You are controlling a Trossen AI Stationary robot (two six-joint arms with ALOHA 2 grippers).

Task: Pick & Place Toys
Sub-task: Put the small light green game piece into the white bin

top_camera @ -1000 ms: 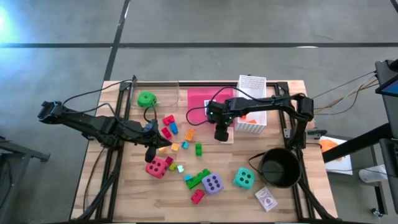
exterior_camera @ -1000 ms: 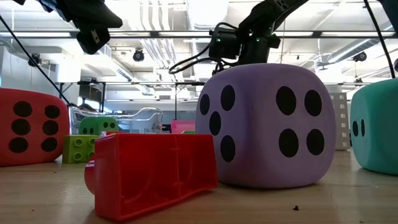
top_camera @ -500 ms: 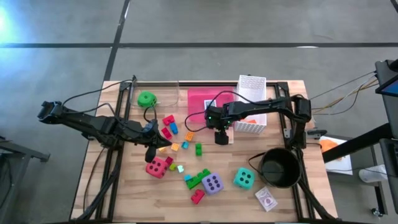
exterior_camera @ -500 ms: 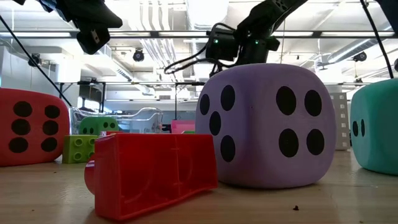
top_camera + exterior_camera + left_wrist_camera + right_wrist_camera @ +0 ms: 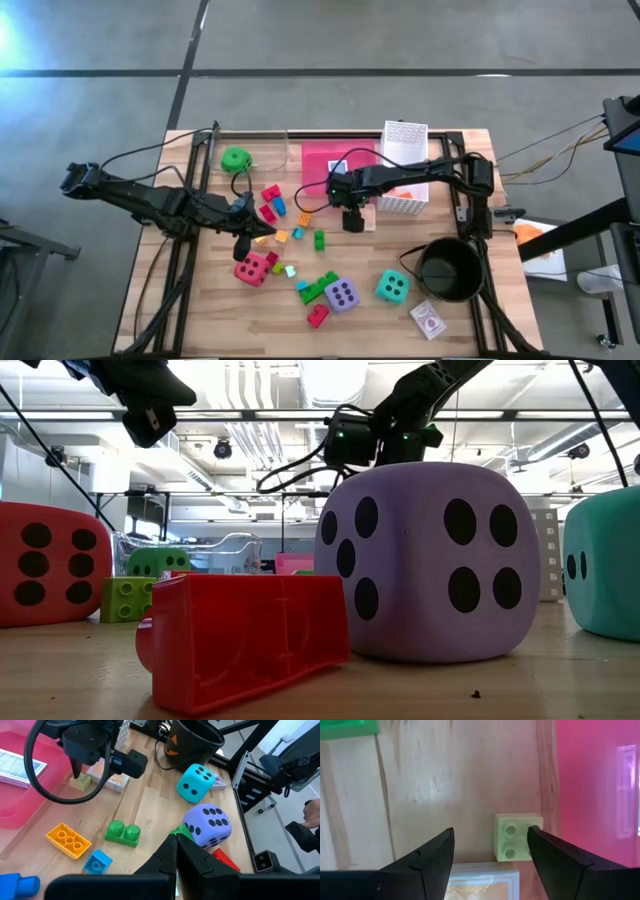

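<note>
My right gripper [image 5: 490, 847] is open and points down over a pale green brick [image 5: 518, 842], which lies flat on the table beside the pink tray [image 5: 322, 160] and a card pack [image 5: 480, 887]. The brick is below the gap, close to one finger. The left wrist view also shows this gripper [image 5: 77, 767] above the brick [image 5: 80, 782]. My left gripper [image 5: 243, 243] is shut and empty, held above the red die [image 5: 250, 268]. The purple die [image 5: 342, 294], teal die [image 5: 392, 287] and green die [image 5: 236, 158] rest on the table. Small bricks [image 5: 290, 225] are scattered mid-table.
A white mesh basket [image 5: 405, 170] stands at the far right, behind my right arm. A black round pot [image 5: 448, 268] stands at the near right, with a card pack [image 5: 429, 320] in front of it. A red brick [image 5: 245, 635] lies near the front edge.
My right gripper has moved a little toward the table's left edge and stays open over the pale green brick. My left arm has kept still.
</note>
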